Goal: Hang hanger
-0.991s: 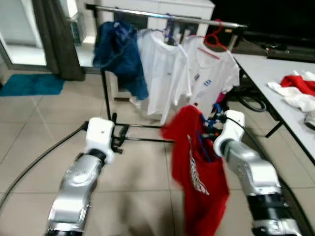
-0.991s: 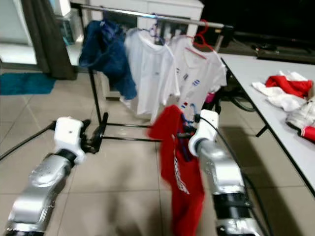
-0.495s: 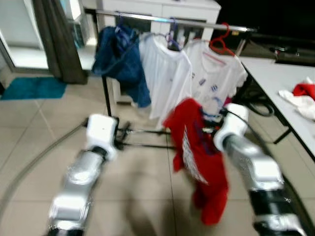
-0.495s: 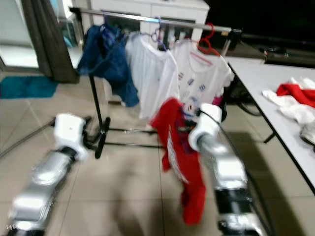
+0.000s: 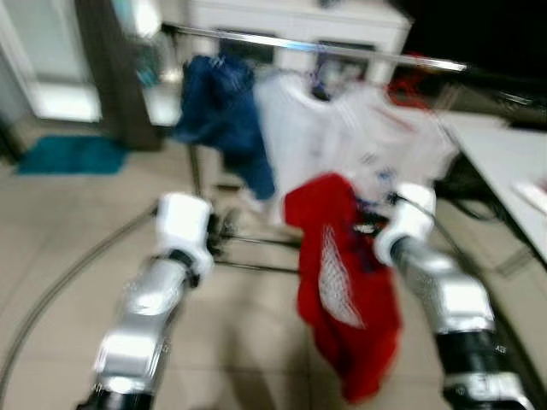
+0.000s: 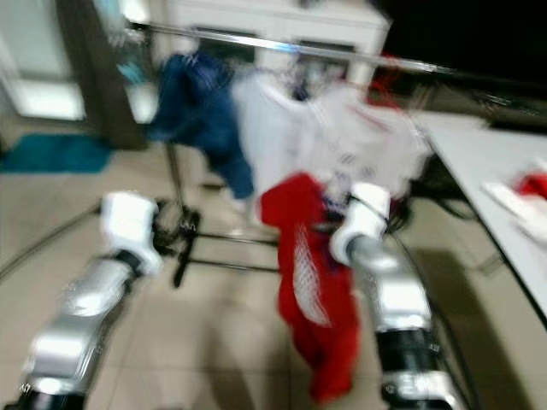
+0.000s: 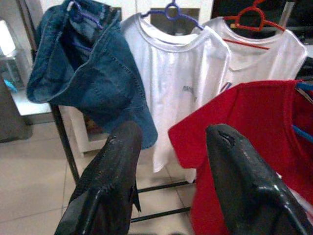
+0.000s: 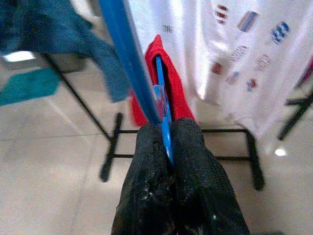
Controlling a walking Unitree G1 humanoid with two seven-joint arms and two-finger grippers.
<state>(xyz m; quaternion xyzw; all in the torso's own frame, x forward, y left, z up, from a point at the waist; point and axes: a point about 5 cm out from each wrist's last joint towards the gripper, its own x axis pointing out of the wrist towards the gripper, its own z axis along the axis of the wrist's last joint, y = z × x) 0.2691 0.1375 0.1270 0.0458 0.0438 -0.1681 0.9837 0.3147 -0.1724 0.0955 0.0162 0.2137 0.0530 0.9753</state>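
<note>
Head views are motion-blurred, wrist views sharp. Landmark: the clothes rail [image 5: 316, 47], a silver bar on a black stand. Right gripper [image 8: 168, 142] has its fingers pressed together on the blue hanger [image 8: 128, 63] — the thin blue wire is pinched right between the pads. The red T-shirt [image 5: 342, 273] hangs off that hanger, below and in front of the rail, over the tile floor [image 5: 51, 222], not touching the bar. Left gripper [image 7: 173, 139] is held out toward the rail with its fingers spread, nothing between them; it sits lower than the hanging clothes. On the rail, from the robot's left: a blue denim garment [image 7: 88, 73], a white T-shirt [image 7: 181, 83] on a purple hanger [image 7: 171, 10], then a second white shirt [image 7: 264, 54] on a red hanger [image 7: 249, 17]. The red T-shirt overlaps the second white shirt in the left wrist view. A white table [image 5: 504, 162] stands right of the rail — items on it too blurred to tell.
</note>
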